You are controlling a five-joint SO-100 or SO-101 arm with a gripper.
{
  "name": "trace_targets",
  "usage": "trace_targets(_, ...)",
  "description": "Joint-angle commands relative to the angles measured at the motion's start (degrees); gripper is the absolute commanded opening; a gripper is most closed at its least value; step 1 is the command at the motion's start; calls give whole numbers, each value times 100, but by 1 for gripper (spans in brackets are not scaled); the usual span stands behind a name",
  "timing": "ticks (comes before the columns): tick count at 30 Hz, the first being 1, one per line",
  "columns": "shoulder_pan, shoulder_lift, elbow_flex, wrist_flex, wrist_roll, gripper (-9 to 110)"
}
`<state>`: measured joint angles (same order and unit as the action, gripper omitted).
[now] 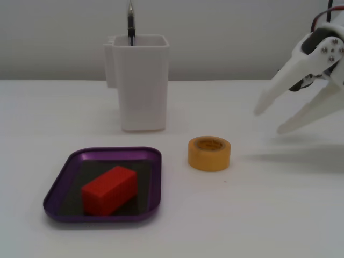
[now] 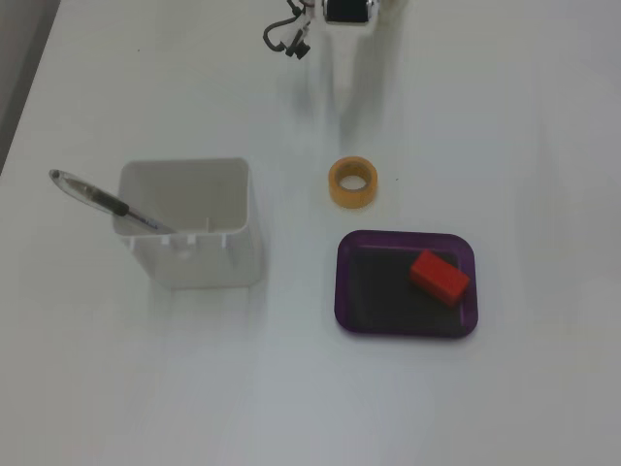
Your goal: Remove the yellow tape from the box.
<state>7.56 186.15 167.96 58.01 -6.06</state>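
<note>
So the biggest thing here is the white table (image 1: 269, 215), and everything else sits on it. I'll use the box (image 1: 62, 180) as the reference point, that shallow purple tray with rounded corners and a dark floor.

The tall white container (image 1: 143, 86) stands behind the box in a fixed view from the front, with a pen (image 1: 130, 21) poking up out of it. In the top-down fixed view the container (image 2: 194, 228) is off to the left of the box (image 2: 406, 325), well apart, and the pen (image 2: 97, 199) leans out over its left rim.

The gripper (image 1: 271, 121) is far to the right of the box and higher up, hanging above the table with its two white fingers spread wide and nothing between them. The top-down view only catches a bit of the arm at the top edge.

Inside the box there's a red block (image 1: 109, 189), lying flat on the dark floor, toward the right side in the top-down view (image 2: 440, 277).

The yellow tape (image 1: 209, 153) is outside the box, sitting flat on the table just beside its right back corner, hole facing up. From above, it (image 2: 353, 182) lies just past the box's top edge, not touching it.
</note>
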Motion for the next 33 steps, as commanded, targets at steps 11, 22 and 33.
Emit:
trace_targets(11, -44, 914, 1151, -88, 18, 9)
trace_targets(22, -9, 914, 1169, -176, -62, 2)
trace_targets(33, -9, 914, 1169, -176, -62, 2)
